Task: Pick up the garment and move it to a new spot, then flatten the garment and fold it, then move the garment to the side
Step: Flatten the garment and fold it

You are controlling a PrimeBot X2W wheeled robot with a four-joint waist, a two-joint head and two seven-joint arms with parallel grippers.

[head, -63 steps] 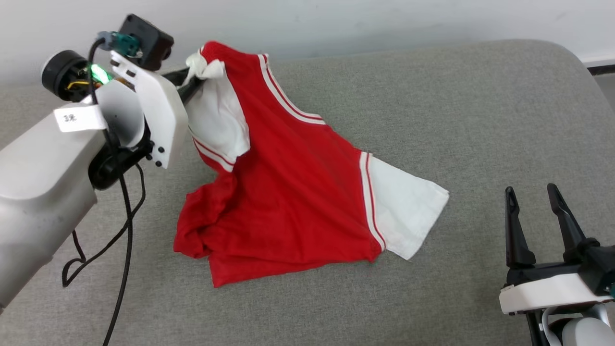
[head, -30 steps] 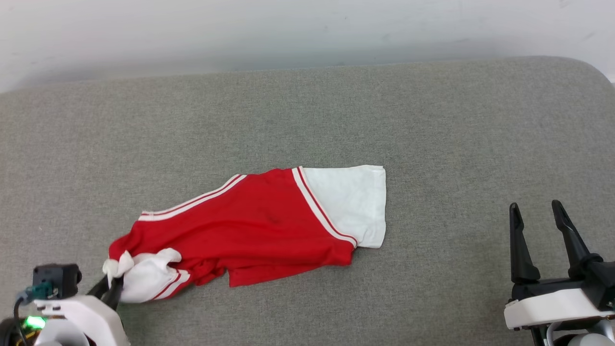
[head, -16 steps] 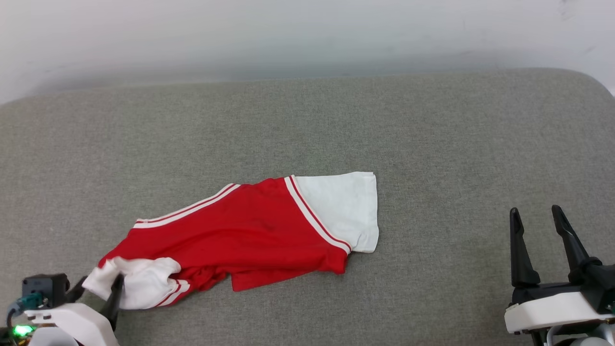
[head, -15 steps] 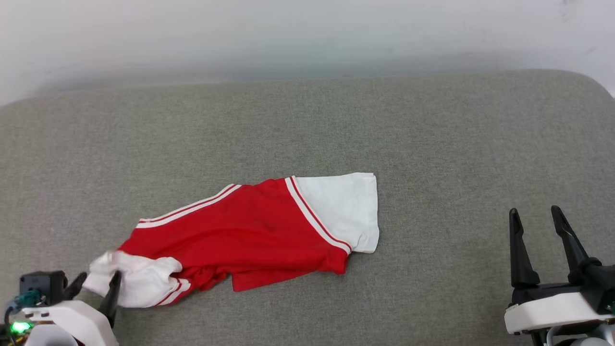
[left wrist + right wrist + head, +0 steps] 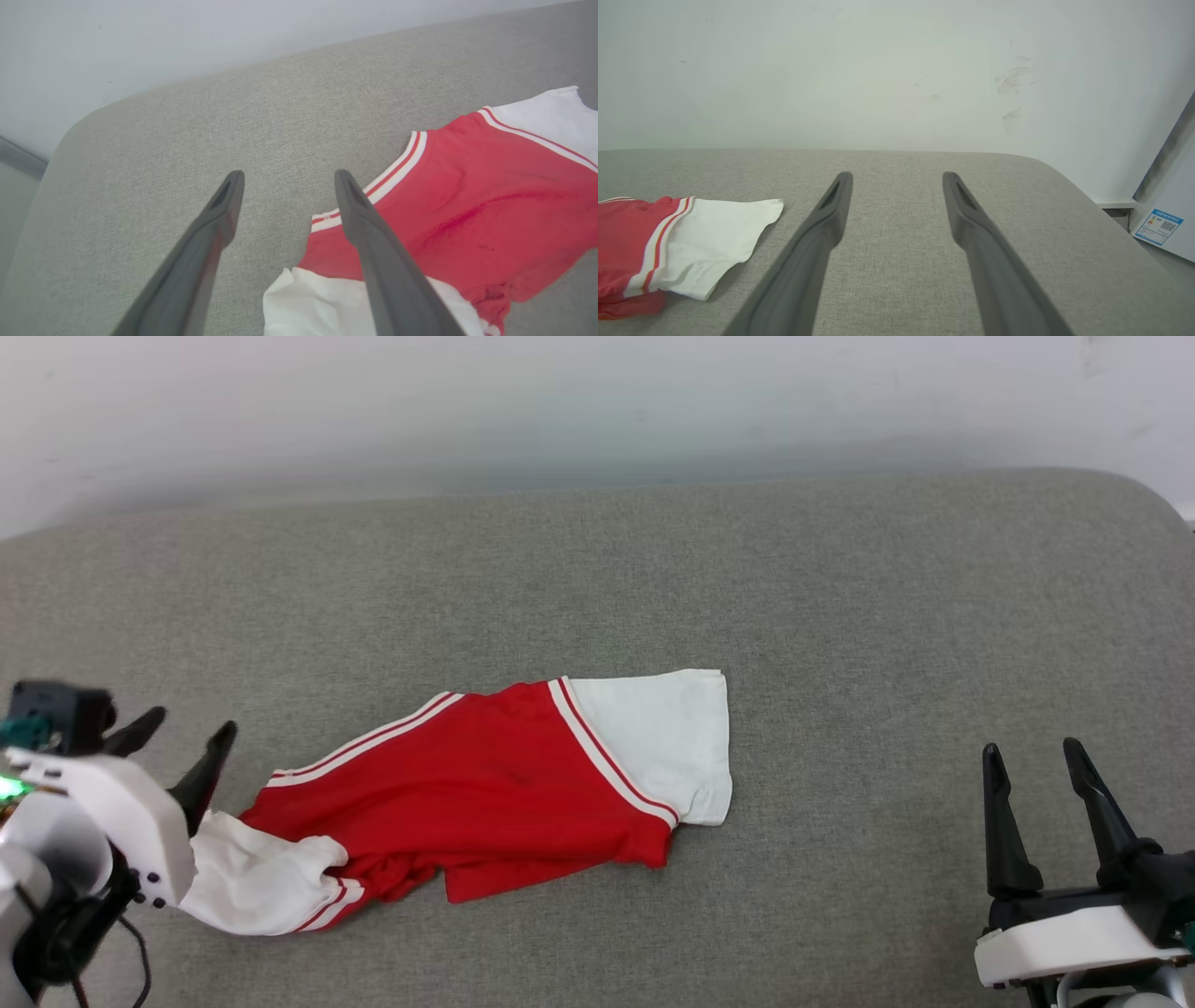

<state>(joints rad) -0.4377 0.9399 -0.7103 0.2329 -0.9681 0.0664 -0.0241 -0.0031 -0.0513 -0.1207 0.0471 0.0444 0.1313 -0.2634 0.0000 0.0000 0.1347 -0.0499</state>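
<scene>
Toward the near edge of the grey cushion (image 5: 653,569), left side: left claw (image 5: 193,721), fingers spread wide apart, gripping nothing, tips just left of the cloth. Right beside it, stretching toward the cushion's middle: the garment (image 5: 485,793), lying rumpled, one white sleeve bunched at its left end by the claw's housing, red body creased, other white sleeve flat at its right end. Well apart, toward the near edge, right side: right claw (image 5: 1029,747), fingers likewise apart, empty, pointing at the pale wall (image 5: 560,401) beyond the far edge.
</scene>
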